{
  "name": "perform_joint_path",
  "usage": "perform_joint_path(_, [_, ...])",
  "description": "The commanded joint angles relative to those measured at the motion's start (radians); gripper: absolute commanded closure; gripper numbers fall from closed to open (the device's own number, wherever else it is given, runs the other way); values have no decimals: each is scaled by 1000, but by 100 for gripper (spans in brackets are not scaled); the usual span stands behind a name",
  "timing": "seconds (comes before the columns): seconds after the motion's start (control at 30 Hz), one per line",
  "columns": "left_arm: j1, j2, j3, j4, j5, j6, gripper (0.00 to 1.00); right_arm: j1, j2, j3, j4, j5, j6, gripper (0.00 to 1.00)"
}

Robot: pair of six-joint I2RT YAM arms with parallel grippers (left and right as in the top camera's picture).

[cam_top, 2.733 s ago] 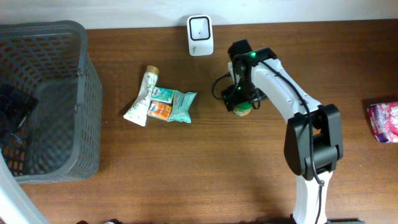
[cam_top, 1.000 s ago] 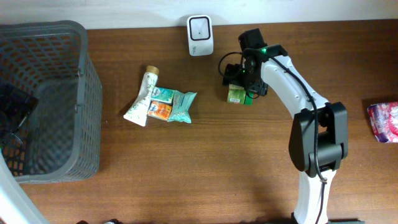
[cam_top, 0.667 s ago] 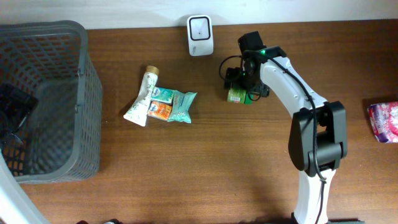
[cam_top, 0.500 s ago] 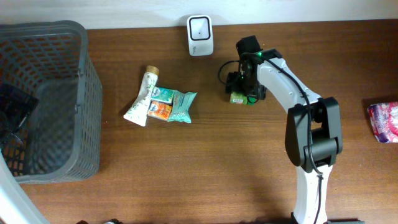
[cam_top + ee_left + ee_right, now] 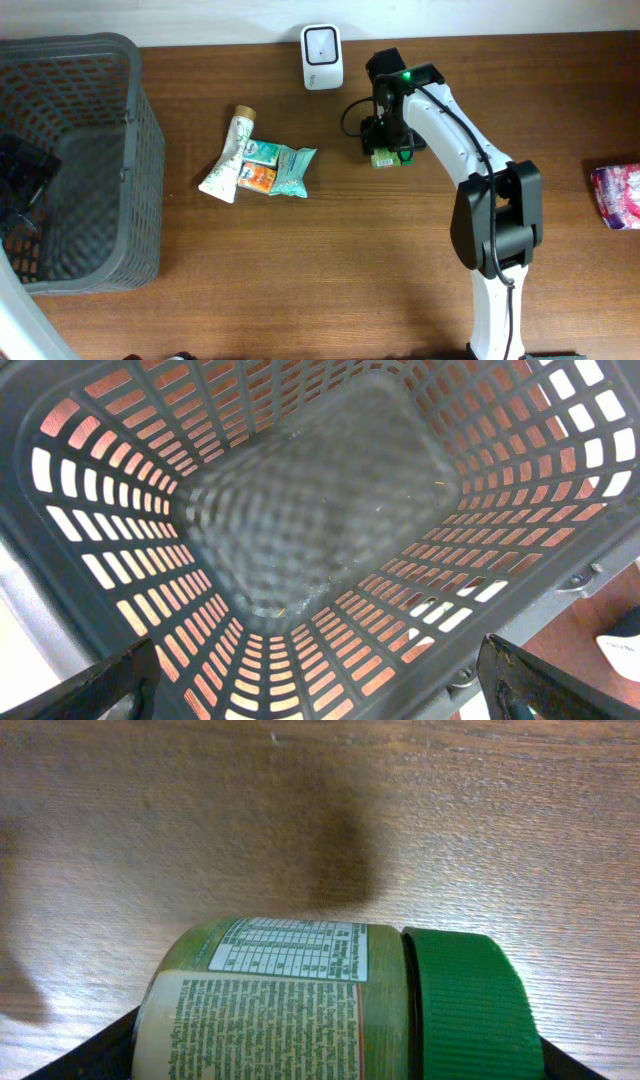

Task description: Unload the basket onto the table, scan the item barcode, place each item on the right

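Now my right gripper (image 5: 385,145) straddles the green-capped, labelled jar (image 5: 330,1010), its long axis spanning the part-closed jaws; contact I cannot tell.

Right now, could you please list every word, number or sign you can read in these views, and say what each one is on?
No text here can be read with any certainty.
On the green-lidded jar: a white table and dense dark print on the label, too blurred to read.
On the tube: print too small to read.
On the pouches: print too small to read.
On the pink packet: print too small to read.
On the white scanner: print too small to read.
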Motion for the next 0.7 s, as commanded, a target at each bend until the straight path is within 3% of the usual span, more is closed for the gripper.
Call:
perform_joint_path(0.0, [6, 0, 2, -2, 0, -3, 1, 5, 0, 11, -56, 301, 68, 28])
perform_joint_path(0.07, [6, 0, 2, -2, 0, -3, 1, 5, 2, 5, -95, 496, 136, 29])
perform_joint_path(0.17, [6, 0, 2, -2, 0, -3, 1, 5, 36, -44, -93, 605, 157, 26])
perform_joint_path(0.27, [6, 0, 2, -2, 0, -3, 1, 6, 73, -61, -92, 526, 157, 18])
perform_joint_path(0.3, [6, 0, 2, -2, 0, -3, 1, 6, 75, -61, -90, 490, 156, 12])
perform_joint_path(0.33, [6, 0, 2, -2, 0, -3, 1, 6, 75, -61, -90, 465, 156, 0])
perform_joint_path(0.6, [6, 0, 2, -2, 0, -3, 1, 27, 72, 24, -190, 431, 173, 4])
perform_joint_path(0.67, [6, 0, 2, -2, 0, -3, 1, 5, 71, 154, -269, 295, 179, 1])
